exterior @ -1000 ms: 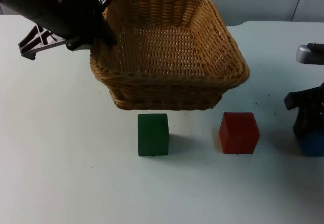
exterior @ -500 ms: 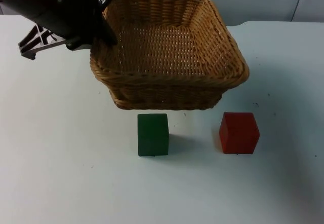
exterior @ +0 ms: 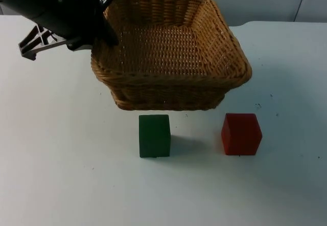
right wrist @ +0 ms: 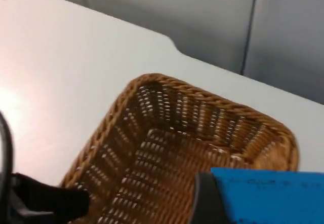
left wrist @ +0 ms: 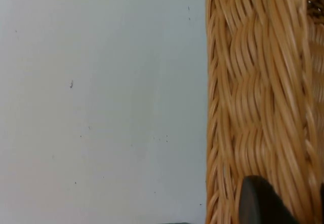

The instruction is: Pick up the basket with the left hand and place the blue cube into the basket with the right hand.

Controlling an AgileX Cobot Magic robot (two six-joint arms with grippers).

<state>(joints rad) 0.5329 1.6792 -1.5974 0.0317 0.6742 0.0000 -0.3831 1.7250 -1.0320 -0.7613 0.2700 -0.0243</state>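
Gripping the left rim of the square woven wicker basket (exterior: 171,49), the left gripper (exterior: 99,29) holds it lifted over the far part of the white counter (exterior: 61,175); in the left wrist view a black fingertip (left wrist: 260,201) presses on the weave. The right gripper (right wrist: 212,203), seen in the right wrist view, is clenched on the blue cube (right wrist: 268,196), which is not yet above the basket's open inside. One second ago the right gripper and the blue cube stood at the right edge of the top view; they have since left that spot. The green cube (exterior: 154,135) and the red cube (exterior: 241,133) sit unmoved on the counter near the basket.
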